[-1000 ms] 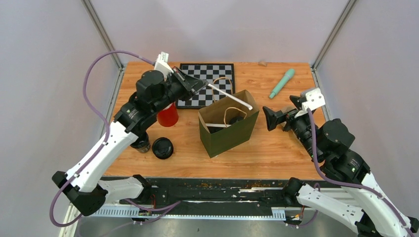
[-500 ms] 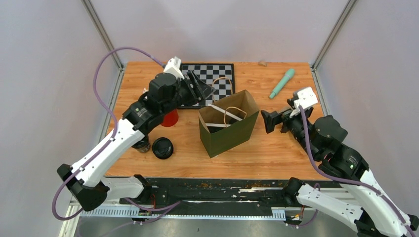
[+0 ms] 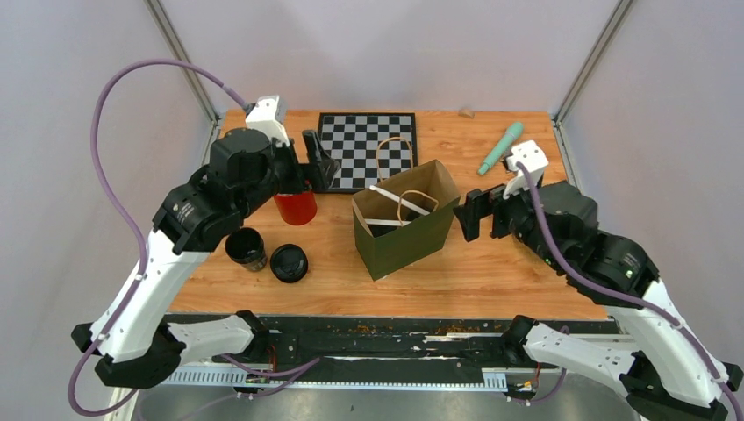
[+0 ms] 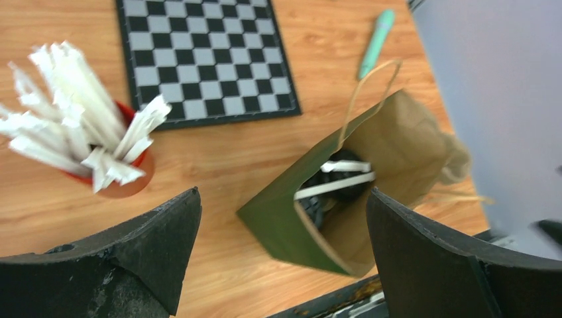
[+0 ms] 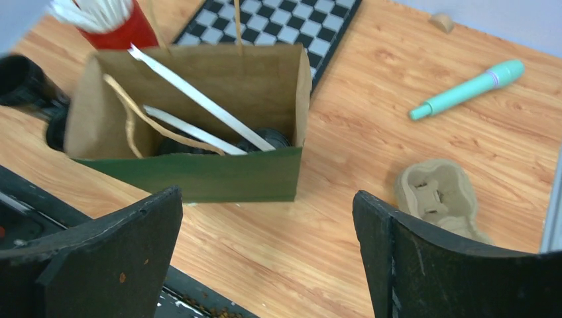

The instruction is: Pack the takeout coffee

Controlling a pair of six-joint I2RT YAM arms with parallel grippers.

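In the top view, nearest to you, at the lower left of the frame, one takeout coffee stands on the wooden table (image 3: pixel 491 272): a dark cup (image 3: pixel 246 248). Just beside it on the right lies a loose round black lid. You cannot tell from here if the dark cup carries a lid.

A little further, in the centre of the frame, the green paper bag (image 3: pixel 412 241) stands open. Inside it, low at the bottom, you see another cup (image 5: pixel 278 137) with a black lid, and two white straws (image 3: pixel 399 195) lie slanted above it.

The right gripper (image 3: pixel 478 215) hangs just beside the right edge of the bag. Its pincer is released, the fingers are wide apart and nothing is between them. In the right wrist view, a pale cardboard holder (image 5: pixel 441 192) lies on the table at the lower right.

The left gripper (image 3: pixel 318 158) is left of centre, over the near left corner of the chessboard (image 3: pixel 373 140). Its pincer is also released and grasps nothing. Just under it stands the red cup (image 3: pixel 296 209), which the left wrist view shows full of white wrapped straws.

Furthest, at the upper right, a teal pen (image 3: pixel 500 147) lies on the wood
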